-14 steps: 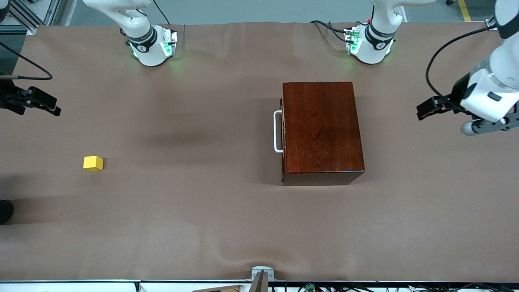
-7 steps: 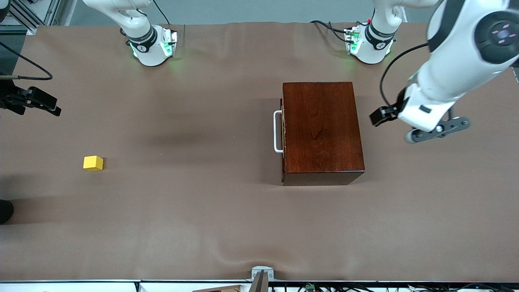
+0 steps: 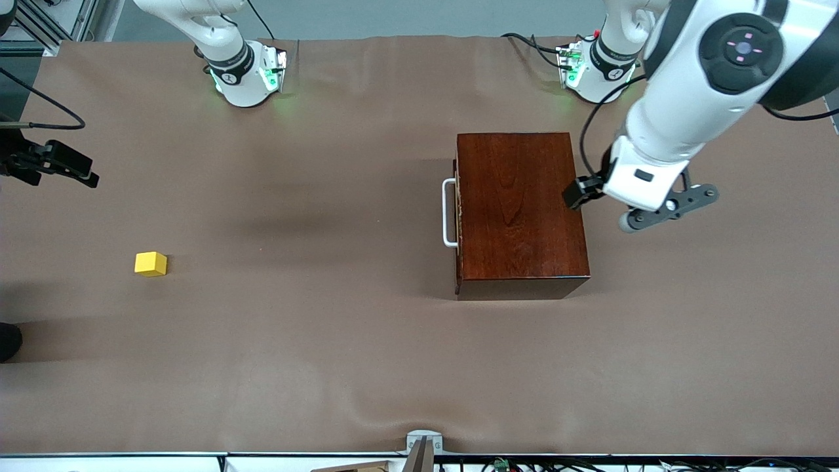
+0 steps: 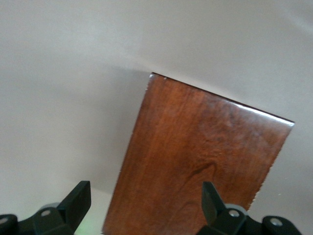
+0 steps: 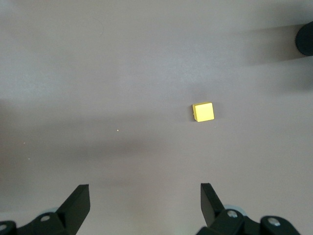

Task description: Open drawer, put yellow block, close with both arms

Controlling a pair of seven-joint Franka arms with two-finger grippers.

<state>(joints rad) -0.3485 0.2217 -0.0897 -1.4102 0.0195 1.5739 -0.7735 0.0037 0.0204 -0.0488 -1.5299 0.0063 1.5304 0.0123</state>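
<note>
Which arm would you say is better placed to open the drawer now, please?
Probably left: the left gripper, fingers open, is over the wooden box, whose drawer handle faces the right arm's end; the right gripper waits at the table edge.

Bright even light, soft shadows, sharp

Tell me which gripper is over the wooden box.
The left gripper, above the wooden box edge, fingers open. The right gripper waits over bare table.
</note>
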